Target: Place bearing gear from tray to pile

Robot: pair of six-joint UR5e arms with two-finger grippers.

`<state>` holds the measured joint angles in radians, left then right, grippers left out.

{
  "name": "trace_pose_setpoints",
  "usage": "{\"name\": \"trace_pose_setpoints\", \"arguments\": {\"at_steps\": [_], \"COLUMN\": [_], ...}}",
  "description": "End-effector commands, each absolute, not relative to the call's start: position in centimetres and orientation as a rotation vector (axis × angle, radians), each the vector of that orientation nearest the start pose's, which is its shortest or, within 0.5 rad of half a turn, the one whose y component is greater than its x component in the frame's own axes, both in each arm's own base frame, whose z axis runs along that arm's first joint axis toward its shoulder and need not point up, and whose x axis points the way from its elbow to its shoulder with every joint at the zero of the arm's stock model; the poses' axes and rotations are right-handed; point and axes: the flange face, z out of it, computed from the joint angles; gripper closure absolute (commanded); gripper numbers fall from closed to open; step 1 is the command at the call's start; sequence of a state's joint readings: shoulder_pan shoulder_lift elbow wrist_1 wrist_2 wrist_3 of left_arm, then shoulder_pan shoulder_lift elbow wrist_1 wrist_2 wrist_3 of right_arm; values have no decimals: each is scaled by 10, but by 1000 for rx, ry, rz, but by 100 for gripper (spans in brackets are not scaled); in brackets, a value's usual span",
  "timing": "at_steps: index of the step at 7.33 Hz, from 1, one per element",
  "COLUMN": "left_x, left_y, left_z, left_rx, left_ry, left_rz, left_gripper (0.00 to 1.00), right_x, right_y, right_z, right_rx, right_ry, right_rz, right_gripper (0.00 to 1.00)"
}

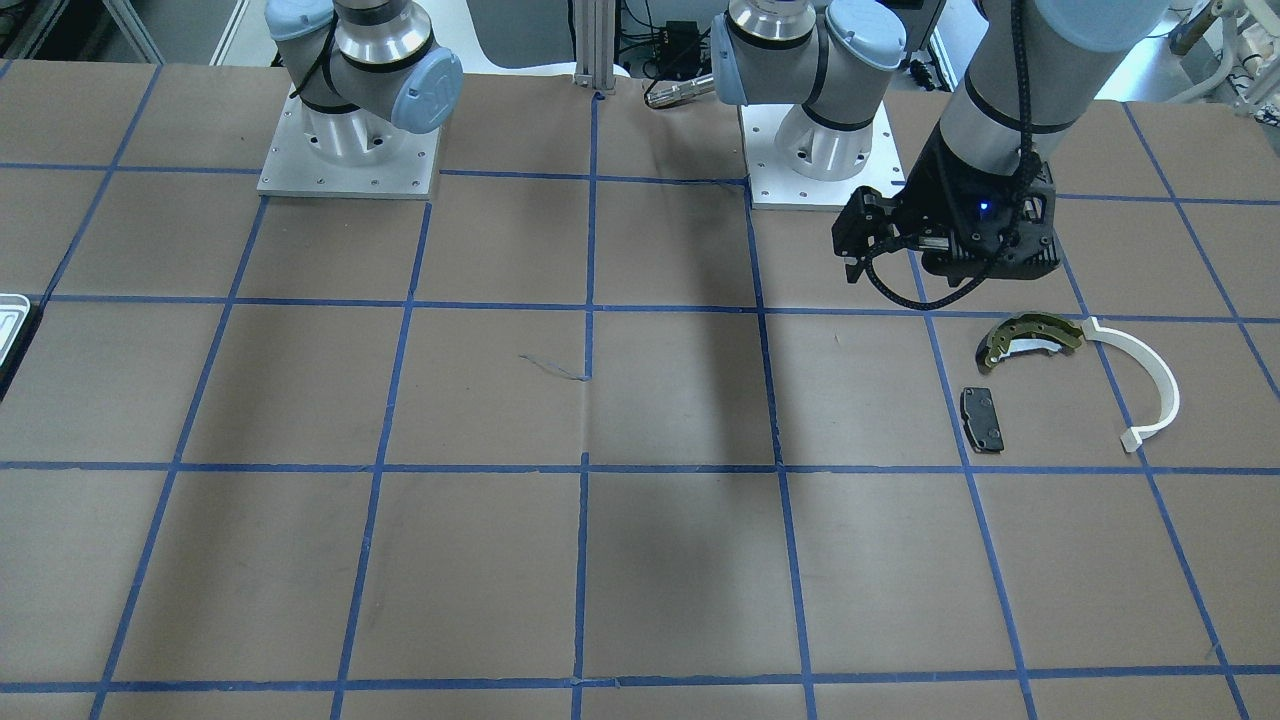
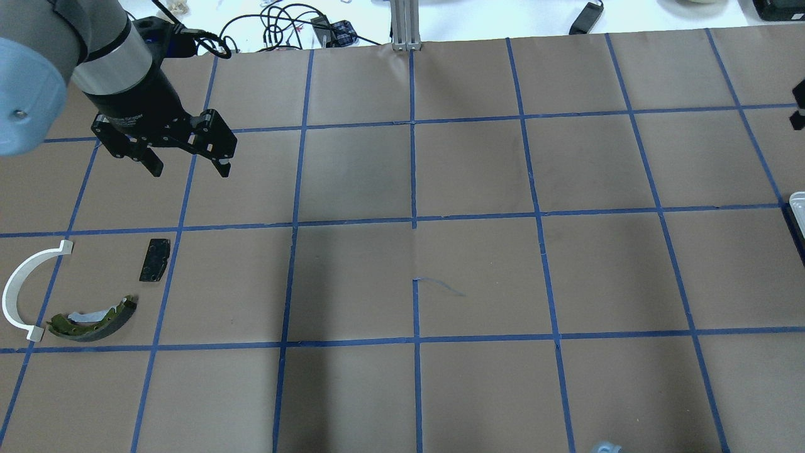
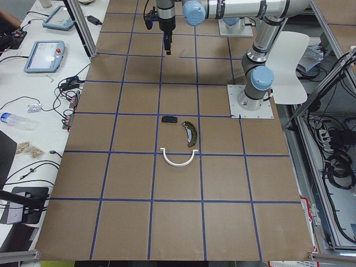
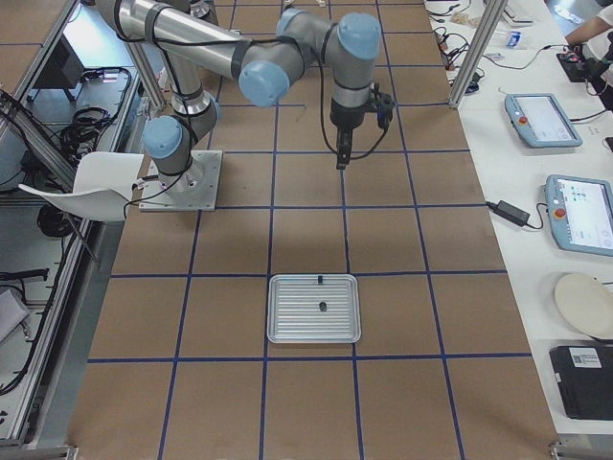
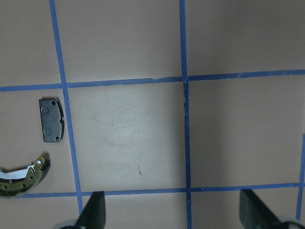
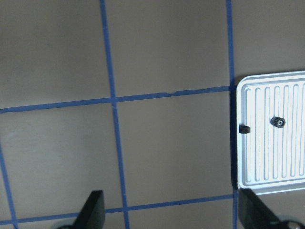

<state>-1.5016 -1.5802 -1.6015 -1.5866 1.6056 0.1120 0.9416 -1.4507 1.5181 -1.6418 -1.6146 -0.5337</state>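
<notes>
The silver tray (image 4: 287, 326) lies on the table below the right arm; its edge also shows in the overhead view (image 2: 799, 204). A small dark bearing gear (image 6: 279, 122) sits on the tray (image 6: 259, 162), also seen in the exterior right view (image 4: 323, 307). My right gripper (image 6: 172, 215) is open and empty, high above the table to the side of the tray. The pile is an olive-gold brake shoe (image 2: 94, 324), a white arc strip (image 2: 16, 292) and a black pad (image 2: 155, 259). My left gripper (image 2: 188, 167) is open and empty, hovering beyond the pad.
A second small black piece (image 6: 244, 129) rests at the tray's rim. Brown paper with blue tape lines (image 2: 415, 220) covers the table. The two arm bases (image 1: 350, 150) stand at the robot's side. Tablets and cables lie on side benches (image 4: 541, 120).
</notes>
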Motion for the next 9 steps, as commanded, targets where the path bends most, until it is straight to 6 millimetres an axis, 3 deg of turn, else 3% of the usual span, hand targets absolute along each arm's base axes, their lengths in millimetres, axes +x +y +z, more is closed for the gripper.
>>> {"name": "trace_pose_setpoints", "arguments": {"at_steps": [1,2,3,4,5,6,7,8,9], "left_x": [-96,-96,-96,-96,-96,-96,-96,-96,-96], "left_y": [-497,-498,-497,-496,-496,-496,-496,-496,-496], "left_z": [466,465,466,464,463,464,463,463,463], "left_rx": [68,68,68,68,64,64,59,61,64], "left_ry": [3108,3108,3109,3110,3110,3111,3111,3110,3110], "left_rz": [95,95,93,100,100,97,100,100,100], "left_gripper": [0,0,0,0,0,0,0,0,0], "right_x": [-350,-394,-429,-440,-445,-440,-443,-451,-454], "right_y": [-504,-511,-503,-502,-499,-489,-483,-484,-484], "right_z": [380,331,291,251,228,211,202,179,175], "right_rx": [44,-55,-20,-17,-12,-17,-19,-34,-36], "right_ry": [3114,3135,3128,3126,3180,3160,3150,3162,3170], "right_rz": [-21,-48,-39,23,9,27,35,22,13], "right_gripper": [0,0,0,0,0,0,8,14,16]}}
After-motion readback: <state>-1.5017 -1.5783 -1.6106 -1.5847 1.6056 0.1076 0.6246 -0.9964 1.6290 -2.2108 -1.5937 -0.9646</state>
